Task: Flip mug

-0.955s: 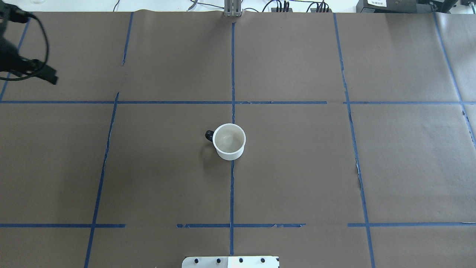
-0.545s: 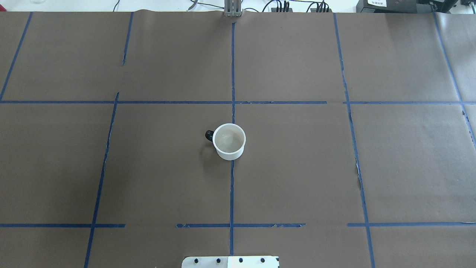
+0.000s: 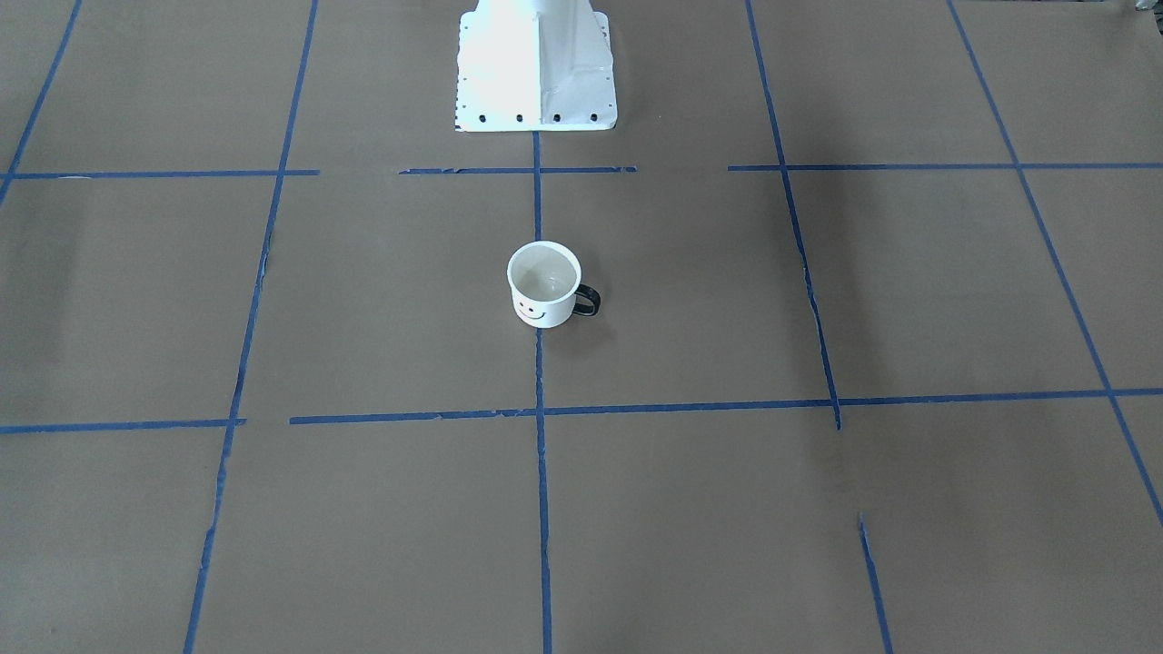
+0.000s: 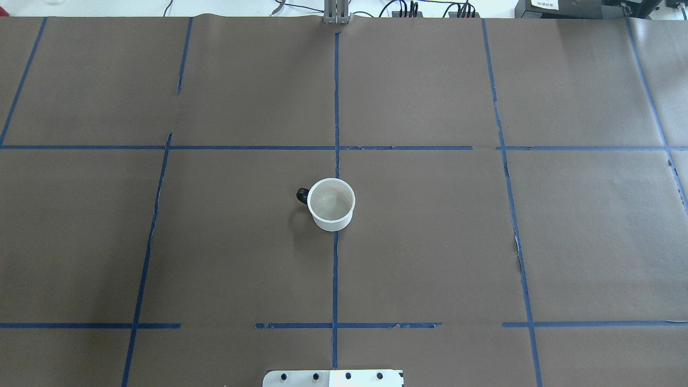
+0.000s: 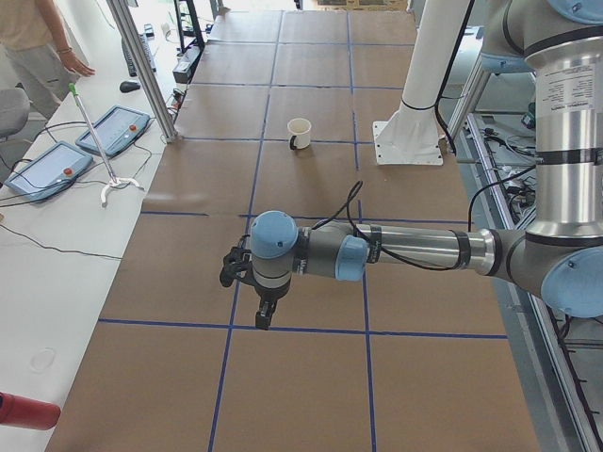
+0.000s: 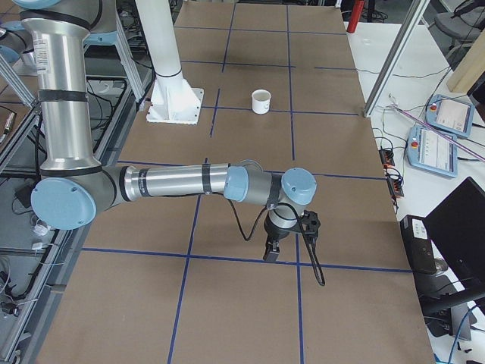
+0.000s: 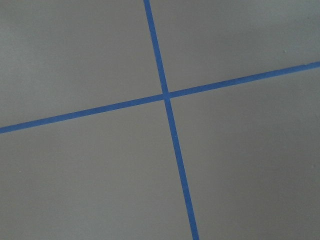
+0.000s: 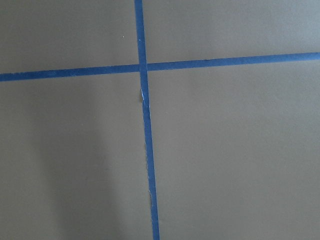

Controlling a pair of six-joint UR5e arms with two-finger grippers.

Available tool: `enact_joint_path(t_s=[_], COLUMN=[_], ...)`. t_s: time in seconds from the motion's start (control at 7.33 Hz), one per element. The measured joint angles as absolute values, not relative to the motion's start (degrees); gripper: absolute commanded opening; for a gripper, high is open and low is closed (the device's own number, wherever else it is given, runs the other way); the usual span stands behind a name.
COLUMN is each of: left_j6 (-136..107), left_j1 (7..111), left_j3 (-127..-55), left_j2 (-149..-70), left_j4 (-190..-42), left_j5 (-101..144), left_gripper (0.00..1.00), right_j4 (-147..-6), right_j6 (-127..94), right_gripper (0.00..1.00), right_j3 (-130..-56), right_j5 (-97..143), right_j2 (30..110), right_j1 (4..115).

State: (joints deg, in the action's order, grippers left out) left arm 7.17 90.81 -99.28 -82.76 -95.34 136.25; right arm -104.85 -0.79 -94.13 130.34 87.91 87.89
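Since a second ago the left arm (image 5: 415, 247) has slipped out of the overhead view, while the mug (image 4: 331, 204) has not moved. Over the brown-papered bench (image 4: 430, 242), the left hand (image 5: 263, 318) and right hand (image 6: 270, 252) point down near opposite ends; whether they are spread or pressed together cannot be told. Well apart from both, the white smiley mug stands mouth up on the centre tape line (image 4: 335, 279), its handle toward the robot's left.

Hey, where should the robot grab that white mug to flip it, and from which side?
Probably the mug by its wall at the rim, pinched across from above on the robot's right: it stands upright, mouth open, and its handle sticks out toward the robot's left.
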Motion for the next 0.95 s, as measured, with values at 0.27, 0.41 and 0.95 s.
enact_joint_path(t_s=[0.27,0.41,0.95], left_j6=[7.45,7.51,7.80], left_j1=[90.98,91.00,91.05], left_j3=[-99.06,-98.95,-99.41], left_j2=[-82.53,-82.45,-81.26], left_j4=[-95.33,-95.35,-95.51], left_j5=[136.59,136.59,136.63], left_gripper=[1.00,1.00,1.00], right_j4=[-104.85,-104.85,-104.85], right_j6=[-0.79,-0.79,-0.79], right_gripper=[1.00,1.00,1.00], right_j3=[-94.13,-94.13,-94.13], right_j5=[130.34,130.34,130.34], right_j2=[87.89,87.89,87.90], right_j1=[87.89,87.89,87.89])
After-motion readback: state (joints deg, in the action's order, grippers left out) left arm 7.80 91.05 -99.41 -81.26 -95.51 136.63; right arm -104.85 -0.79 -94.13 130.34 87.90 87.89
